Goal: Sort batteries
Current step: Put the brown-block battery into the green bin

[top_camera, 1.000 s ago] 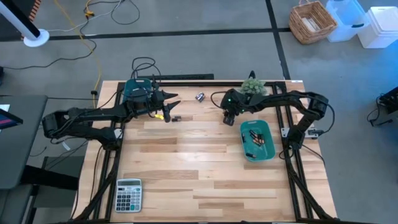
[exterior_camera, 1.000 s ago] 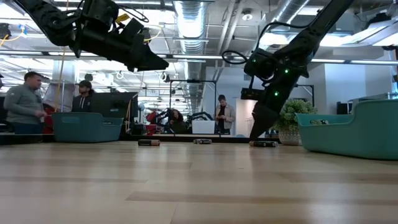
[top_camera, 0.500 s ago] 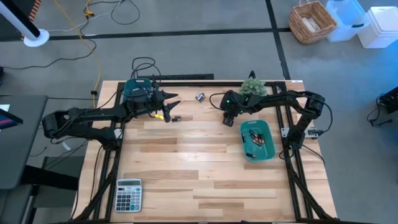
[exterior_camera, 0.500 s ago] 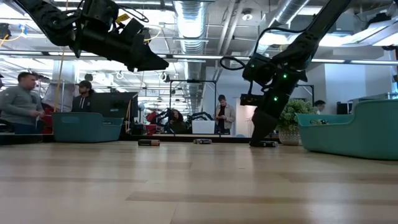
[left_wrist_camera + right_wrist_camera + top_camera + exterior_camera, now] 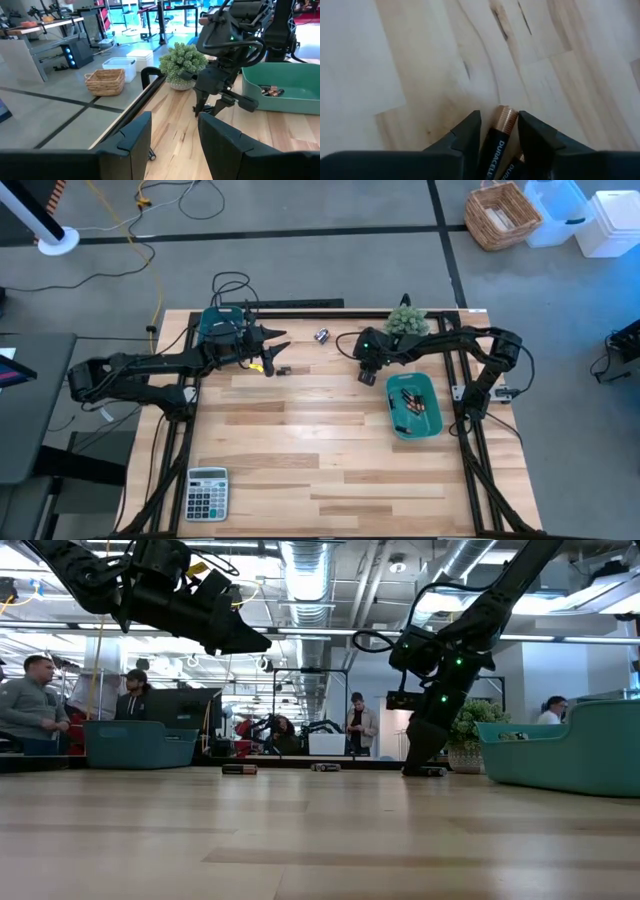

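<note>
Basically you've got the wooden table [image 5: 300,430] filling the centre of the high view, a teal bin [image 5: 415,406] right of centre with several batteries in it, another teal bin [image 5: 218,323] at upper left, and a grey calculator [image 5: 207,492] at lower left. Your left gripper [image 5: 277,340] hangs above the table at upper left, fingers parted, nothing between them. Your right gripper [image 5: 498,131] is down on the wood just left of the right bin, fingers closing around a copper-tipped battery [image 5: 501,132]. Two loose batteries lie near the top edge [image 5: 322,335], [image 5: 283,370].
</note>
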### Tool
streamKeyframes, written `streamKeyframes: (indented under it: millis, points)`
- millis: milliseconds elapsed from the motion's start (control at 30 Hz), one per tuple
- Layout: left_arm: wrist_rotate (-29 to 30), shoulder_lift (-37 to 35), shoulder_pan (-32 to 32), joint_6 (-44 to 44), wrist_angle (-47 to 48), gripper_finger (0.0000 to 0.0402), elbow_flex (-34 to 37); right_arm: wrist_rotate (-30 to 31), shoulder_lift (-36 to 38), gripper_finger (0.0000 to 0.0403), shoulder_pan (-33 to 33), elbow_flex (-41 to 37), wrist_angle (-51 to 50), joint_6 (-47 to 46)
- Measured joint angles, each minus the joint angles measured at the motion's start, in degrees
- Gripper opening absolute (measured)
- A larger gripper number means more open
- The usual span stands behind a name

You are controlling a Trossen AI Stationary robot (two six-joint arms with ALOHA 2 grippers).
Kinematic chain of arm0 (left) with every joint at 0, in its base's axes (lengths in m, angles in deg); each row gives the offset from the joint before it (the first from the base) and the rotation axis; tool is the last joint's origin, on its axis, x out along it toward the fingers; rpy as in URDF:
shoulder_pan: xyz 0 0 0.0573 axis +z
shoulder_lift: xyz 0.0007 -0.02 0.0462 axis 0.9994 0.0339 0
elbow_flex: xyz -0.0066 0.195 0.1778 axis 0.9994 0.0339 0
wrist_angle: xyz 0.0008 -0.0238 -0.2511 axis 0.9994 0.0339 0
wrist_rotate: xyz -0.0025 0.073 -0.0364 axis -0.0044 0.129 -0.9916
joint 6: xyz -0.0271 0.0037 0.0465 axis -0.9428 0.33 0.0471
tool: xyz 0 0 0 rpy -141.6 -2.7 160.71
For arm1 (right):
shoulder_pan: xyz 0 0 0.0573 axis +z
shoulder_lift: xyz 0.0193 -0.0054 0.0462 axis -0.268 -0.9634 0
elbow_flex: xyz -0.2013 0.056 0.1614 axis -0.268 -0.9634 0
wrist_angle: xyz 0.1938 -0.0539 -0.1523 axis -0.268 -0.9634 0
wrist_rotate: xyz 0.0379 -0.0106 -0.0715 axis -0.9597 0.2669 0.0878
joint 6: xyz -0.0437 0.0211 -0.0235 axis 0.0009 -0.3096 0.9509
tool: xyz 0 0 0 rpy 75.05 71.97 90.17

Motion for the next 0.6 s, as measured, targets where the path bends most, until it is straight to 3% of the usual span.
streamKeyframes:
  millis: [367,600]
  points:
    - [0.0,0.0,0.0,-0.07,-0.01,0.0155,0.0,-0.18,-0.02,0.0055,1.11,0.0,-0.14,-0.06]
    - [0.0,0.0,0.0,-0.09,-0.01,0.0155,0.0,-0.09,0.0,0.003,1.76,0.0,0.07,-0.27]
